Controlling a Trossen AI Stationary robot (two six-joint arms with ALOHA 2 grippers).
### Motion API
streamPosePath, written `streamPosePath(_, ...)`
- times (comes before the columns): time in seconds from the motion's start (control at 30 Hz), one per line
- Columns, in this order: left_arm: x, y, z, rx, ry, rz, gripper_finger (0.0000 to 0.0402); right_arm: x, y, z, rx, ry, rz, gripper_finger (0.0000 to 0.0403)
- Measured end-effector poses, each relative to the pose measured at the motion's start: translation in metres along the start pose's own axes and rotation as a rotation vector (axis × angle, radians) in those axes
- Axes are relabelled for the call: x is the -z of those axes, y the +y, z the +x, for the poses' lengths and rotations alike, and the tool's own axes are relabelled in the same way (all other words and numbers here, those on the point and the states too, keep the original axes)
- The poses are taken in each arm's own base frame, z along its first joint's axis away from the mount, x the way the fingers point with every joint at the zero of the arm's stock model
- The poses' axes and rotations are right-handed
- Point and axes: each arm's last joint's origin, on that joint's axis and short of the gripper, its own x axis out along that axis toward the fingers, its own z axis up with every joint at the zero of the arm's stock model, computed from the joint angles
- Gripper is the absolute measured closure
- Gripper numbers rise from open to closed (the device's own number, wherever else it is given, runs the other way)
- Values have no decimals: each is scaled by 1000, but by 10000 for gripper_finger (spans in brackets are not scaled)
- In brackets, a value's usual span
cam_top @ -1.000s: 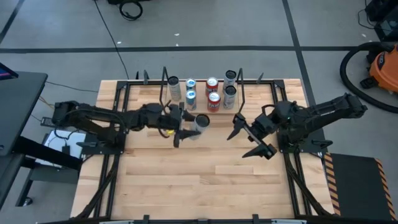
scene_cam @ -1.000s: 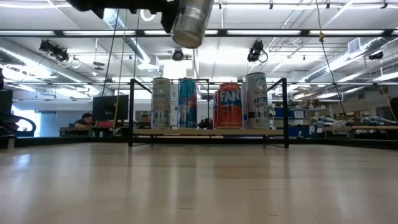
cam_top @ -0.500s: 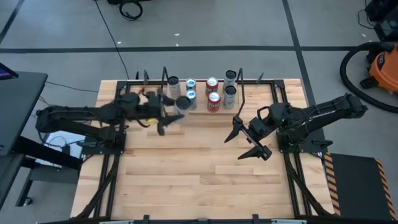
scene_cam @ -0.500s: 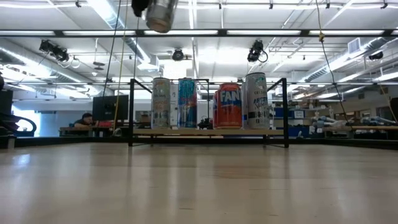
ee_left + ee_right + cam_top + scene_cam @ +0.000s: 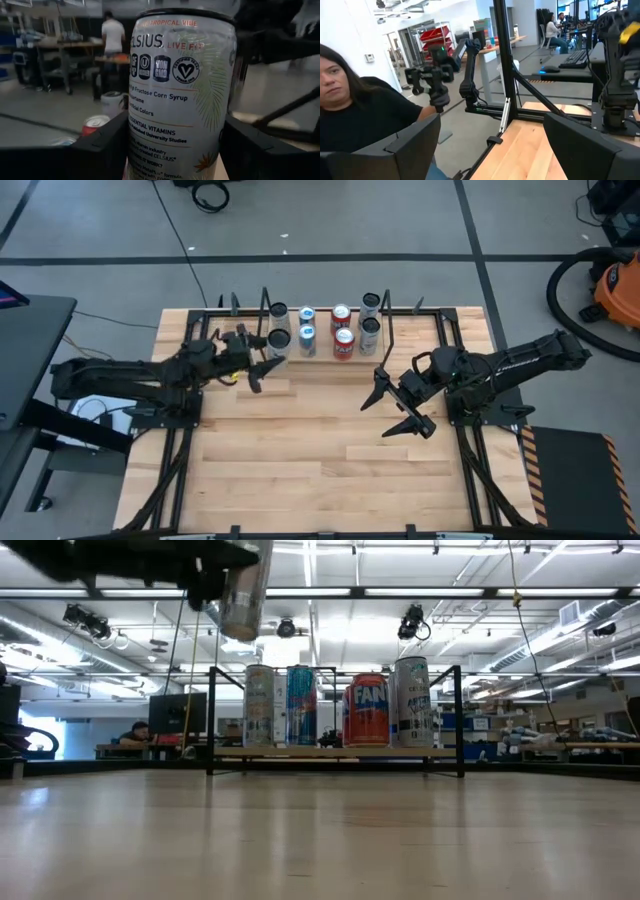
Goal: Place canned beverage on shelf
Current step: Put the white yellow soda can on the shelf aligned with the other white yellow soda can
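Two dark, blocky fingers of the left gripper are clamped on a tall, slim canned beverage, a smooth white cylinder printed with pale palm fronds and small black lettering, its dark rim uppermost in the left wrist view. From table height that can hangs upright, high above the wood, its brushed-metal side catching the ceiling lights. From above, the can sits at the gripper's tip, over the near left corner of the shelf.

Just beyond the gripper's grasp stands that shelf, a thin light-wood board between slender black rod uprights. Seven cans already stand on it in two loose rows: silver and blue ones nearest the held can, then two red ones, then two grey-white ones farthest from the gripper. The low view shows four faces of them: a pale silver can, a blue one, a stout red one and a tall white one.

Well apart from the left gripper, across the pale plank table, the right gripper waits with its angular fingers spread wide, holding nothing.

Farther off, a person in a dark top sits beyond the table's edge.
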Motion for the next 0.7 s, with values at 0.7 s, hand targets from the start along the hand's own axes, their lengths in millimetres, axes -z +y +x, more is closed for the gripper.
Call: streamPosePath(0.7, 78, 13, -38, -127, -70, -70, 152, -1, -2, 0, 78, -14, -92, 38)
